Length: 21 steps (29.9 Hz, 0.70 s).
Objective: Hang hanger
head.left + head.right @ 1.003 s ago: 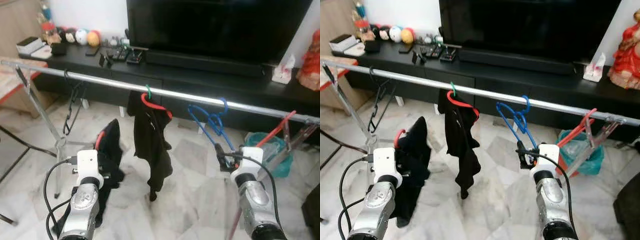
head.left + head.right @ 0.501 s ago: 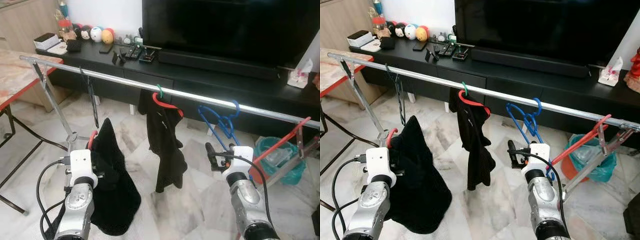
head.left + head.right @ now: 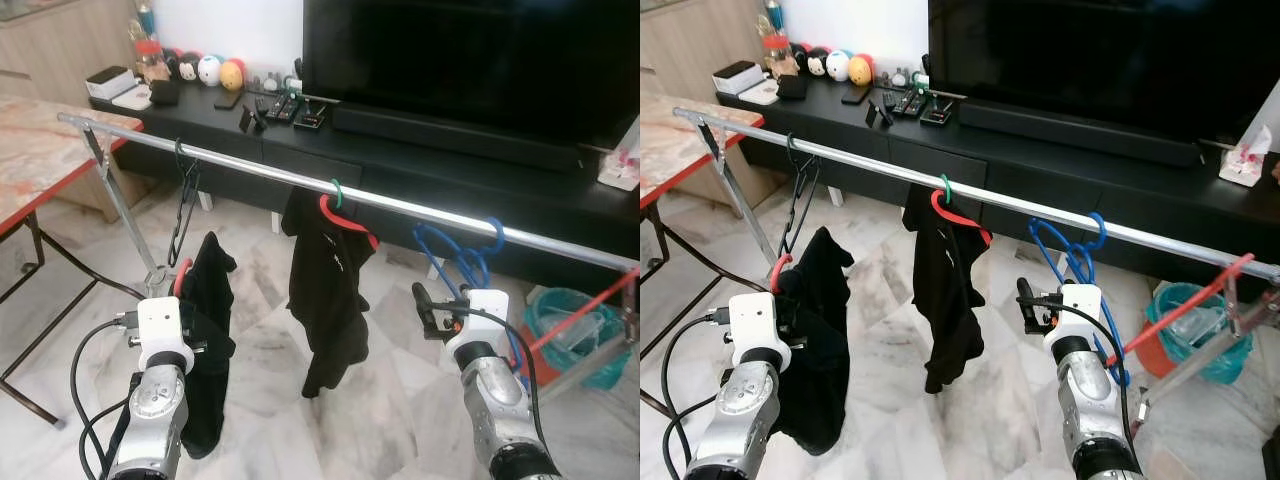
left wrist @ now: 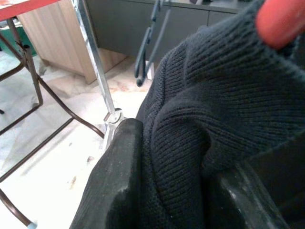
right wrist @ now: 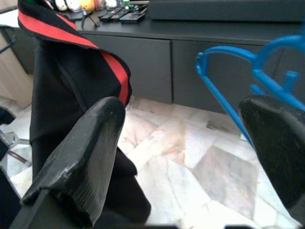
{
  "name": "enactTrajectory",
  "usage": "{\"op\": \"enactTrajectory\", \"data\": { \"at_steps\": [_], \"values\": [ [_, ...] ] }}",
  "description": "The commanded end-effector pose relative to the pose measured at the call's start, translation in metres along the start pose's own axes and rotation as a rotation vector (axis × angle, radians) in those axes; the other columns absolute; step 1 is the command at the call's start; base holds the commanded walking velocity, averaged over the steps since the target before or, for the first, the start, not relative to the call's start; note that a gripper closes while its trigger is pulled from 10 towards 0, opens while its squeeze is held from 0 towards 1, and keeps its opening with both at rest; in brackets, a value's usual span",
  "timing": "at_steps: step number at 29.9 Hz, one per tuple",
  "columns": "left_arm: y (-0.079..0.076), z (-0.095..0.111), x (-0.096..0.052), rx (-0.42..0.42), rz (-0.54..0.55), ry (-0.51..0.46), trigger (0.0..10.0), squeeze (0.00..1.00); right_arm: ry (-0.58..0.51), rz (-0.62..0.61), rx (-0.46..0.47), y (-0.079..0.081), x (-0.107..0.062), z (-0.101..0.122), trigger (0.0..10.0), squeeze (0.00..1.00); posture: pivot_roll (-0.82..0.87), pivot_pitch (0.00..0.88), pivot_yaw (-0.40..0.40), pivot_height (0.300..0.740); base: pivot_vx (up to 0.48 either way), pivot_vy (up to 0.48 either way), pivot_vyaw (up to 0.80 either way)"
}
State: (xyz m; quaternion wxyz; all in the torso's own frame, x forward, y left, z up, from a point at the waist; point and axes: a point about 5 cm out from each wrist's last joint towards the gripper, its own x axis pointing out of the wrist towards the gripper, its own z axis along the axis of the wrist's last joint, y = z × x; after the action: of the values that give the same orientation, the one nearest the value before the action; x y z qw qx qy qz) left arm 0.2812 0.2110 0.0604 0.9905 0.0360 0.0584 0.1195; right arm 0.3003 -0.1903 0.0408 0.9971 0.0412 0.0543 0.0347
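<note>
A silver rail [image 3: 240, 170] runs across in front of me. On it hang an empty black hanger [image 3: 183, 200], a red hanger with a black garment [image 3: 330, 280] and blue hangers [image 3: 465, 255]. My left gripper [image 4: 181, 152] is shut on a black knit garment [image 3: 205, 350] that sits on a red hanger [image 3: 780, 270], held below the rail near the empty black hanger. My right gripper [image 3: 425, 305] is open and holds nothing, low between the hung garment and the blue hangers [image 5: 248, 67]. Its fingers [image 5: 90, 143] stand wide apart.
Behind the rail stand a black TV console [image 3: 430, 165] with remotes and toys, and a large TV [image 3: 470, 50]. A red-edged table [image 3: 40, 150] with dark metal legs is at the left. A teal bin [image 3: 1185, 320] sits at the right on the marble floor.
The whole view has shifted, so the camera has moved. The black garment in my left gripper hangs narrower than half a second ago. My right gripper has moved left.
</note>
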Motion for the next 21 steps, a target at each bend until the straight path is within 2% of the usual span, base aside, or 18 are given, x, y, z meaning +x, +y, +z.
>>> {"op": "enactTrajectory", "data": {
  "at_steps": [1,21],
  "values": [
    [-0.0024,0.0113,0.0029,0.004,-0.006,-0.058,10.0,0.0,0.01,-0.011,0.003,-0.0038,-0.0014,-0.0013,10.0,0.0,-0.06,0.0,-0.036,0.74,0.247,0.0,0.0],
    [-0.0015,0.0168,0.0022,-0.009,0.0,-0.101,10.0,0.0,0.009,-0.008,0.009,-0.0023,-0.0009,-0.0014,10.0,0.0,-0.06,0.008,-0.037,0.74,0.253,0.0,0.0]
  ]
}}
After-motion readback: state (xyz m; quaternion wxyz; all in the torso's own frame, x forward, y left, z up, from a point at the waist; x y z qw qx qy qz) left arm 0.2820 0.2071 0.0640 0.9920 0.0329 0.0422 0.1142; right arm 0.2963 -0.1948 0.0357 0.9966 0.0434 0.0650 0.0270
